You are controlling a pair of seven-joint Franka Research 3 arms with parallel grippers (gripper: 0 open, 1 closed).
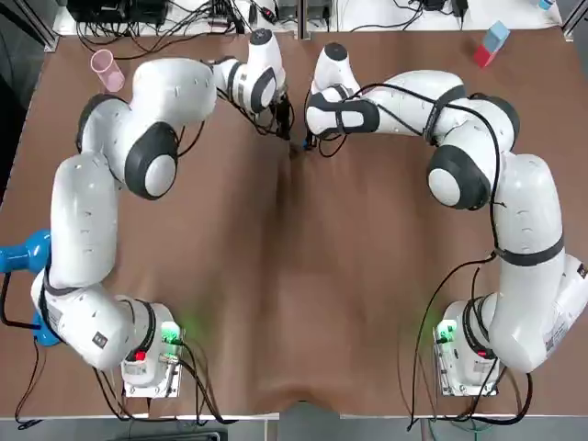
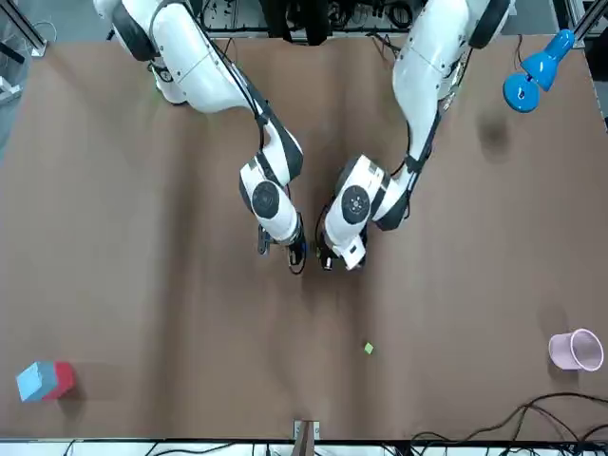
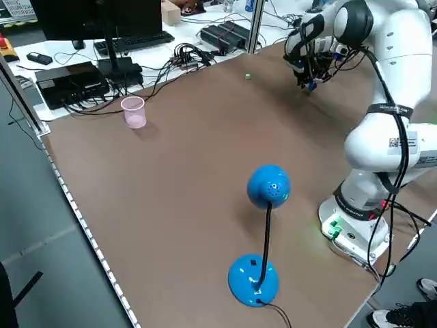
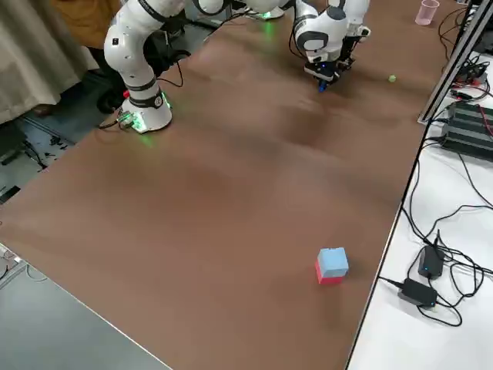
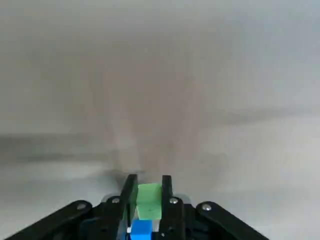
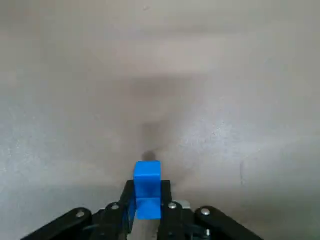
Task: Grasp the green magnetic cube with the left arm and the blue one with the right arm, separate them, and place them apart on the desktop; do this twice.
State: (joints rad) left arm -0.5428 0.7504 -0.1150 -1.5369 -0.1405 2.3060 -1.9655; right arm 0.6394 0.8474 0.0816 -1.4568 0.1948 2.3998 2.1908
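Gripping the green cube (image 5: 149, 201) between its fingertips, left gripper (image 5: 147, 186) hangs near the desktop's (image 1: 294, 276) twelve o'clock in the overhead view; right gripper (image 6: 147, 189), just at its three o'clock, pinches the blue cube (image 6: 147, 175) the same way.

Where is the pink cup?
In the top view the pink cup stands upright near the table's far left corner, on the robot's left side, near the black cables.
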